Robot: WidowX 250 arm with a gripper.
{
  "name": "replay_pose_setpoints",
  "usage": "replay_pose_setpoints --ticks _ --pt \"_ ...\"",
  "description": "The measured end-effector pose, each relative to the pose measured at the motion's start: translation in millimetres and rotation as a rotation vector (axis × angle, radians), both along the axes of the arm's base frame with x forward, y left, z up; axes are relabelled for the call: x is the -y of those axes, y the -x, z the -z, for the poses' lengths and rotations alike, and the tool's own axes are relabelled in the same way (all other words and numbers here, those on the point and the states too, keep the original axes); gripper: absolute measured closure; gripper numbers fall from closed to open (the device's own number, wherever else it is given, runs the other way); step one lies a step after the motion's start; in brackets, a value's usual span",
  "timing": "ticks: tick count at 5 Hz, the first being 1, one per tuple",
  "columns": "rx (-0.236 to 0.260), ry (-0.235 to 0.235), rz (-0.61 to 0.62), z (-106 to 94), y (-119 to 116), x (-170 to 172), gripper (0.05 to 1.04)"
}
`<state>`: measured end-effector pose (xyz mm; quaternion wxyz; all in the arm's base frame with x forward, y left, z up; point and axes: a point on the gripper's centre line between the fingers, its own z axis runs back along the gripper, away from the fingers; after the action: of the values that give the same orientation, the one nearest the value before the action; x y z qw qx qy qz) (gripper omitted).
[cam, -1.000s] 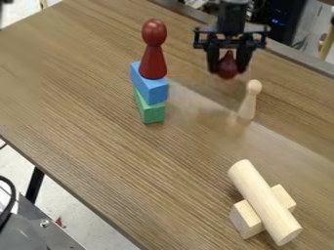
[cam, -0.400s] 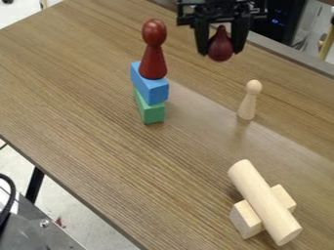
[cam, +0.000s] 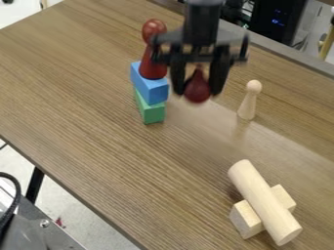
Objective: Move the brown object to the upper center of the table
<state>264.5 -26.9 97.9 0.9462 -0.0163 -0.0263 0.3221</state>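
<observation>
- Chief hazard, collision: the black gripper (cam: 198, 91) overlaps the red peg figure (cam: 153, 58) from where I stand. Their true gap I cannot tell; a swing towards the figure could topple it, since it stands on a narrow blue block (cam: 150, 85) above a green block (cam: 151, 110).
- Second hazard, the opposite side: the pale wooden peg figure (cam: 248, 101) stands upright nearby, slender and probably easily knocked by a wide sweep or a low descent.
- Third hazard, release: the dark red-brown pear-shaped piece (cam: 198, 92) has a rounded lower end. Let go too high, or off level, it would likely drop, tip and roll across the wooden table (cam: 117, 161).
- Fourth hazard, slip: smooth, curved sides may turn between the fingers if the arm moves abruptly.
- Position of the piece: between the two fingers, bulb downward, narrow neck upward — apparently raised above the upper middle of the table, between the stack and the pale figure.
- State of the gripper: closed about the pear-shaped piece, one finger on either side — a grasp, not a release.
</observation>
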Motion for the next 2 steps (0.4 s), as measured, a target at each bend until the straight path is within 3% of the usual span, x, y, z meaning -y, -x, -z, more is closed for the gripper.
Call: replay_pose_setpoints --ticks 2 --pt "-0.066 -0.043 0.043 56.4 23 11 0.492"
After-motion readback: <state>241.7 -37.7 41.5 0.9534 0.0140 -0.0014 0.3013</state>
